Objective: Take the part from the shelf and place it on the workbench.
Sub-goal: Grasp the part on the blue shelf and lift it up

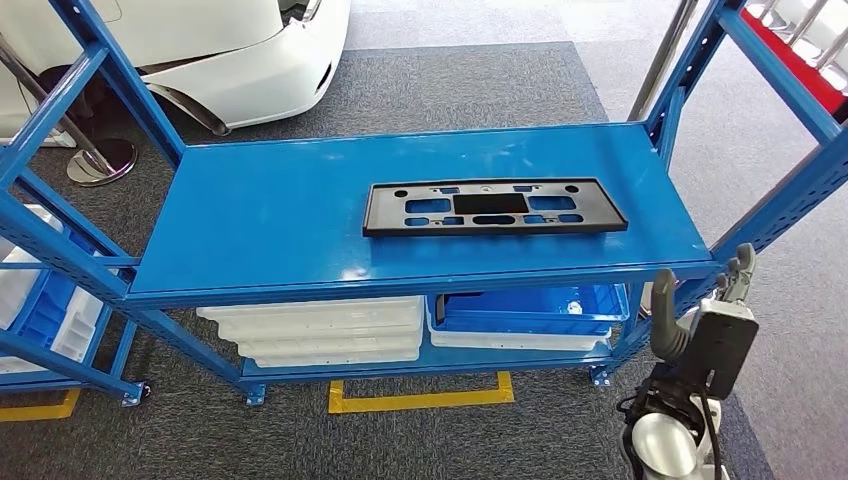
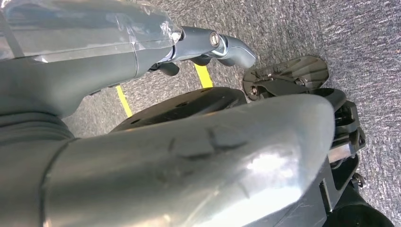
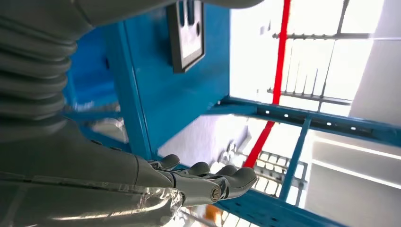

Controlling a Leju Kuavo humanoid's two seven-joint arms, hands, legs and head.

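1. on the blue shelf (image 1: 280, 215) lies the black part (image 1: 493, 208), flat and untouched.
2. right hand (image 1: 700, 320) is empty, fingers apart, beside the shelf's corner; left hand (image 2: 208, 45) hangs empty, fingers loosely apart.
3. reach stage: next, bring the right hand over the part's near edge.

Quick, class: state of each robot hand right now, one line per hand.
Left hand: holds nothing; its fingers are open.
Right hand: open, holding nothing, raised beside the shelf, not touching the black part.
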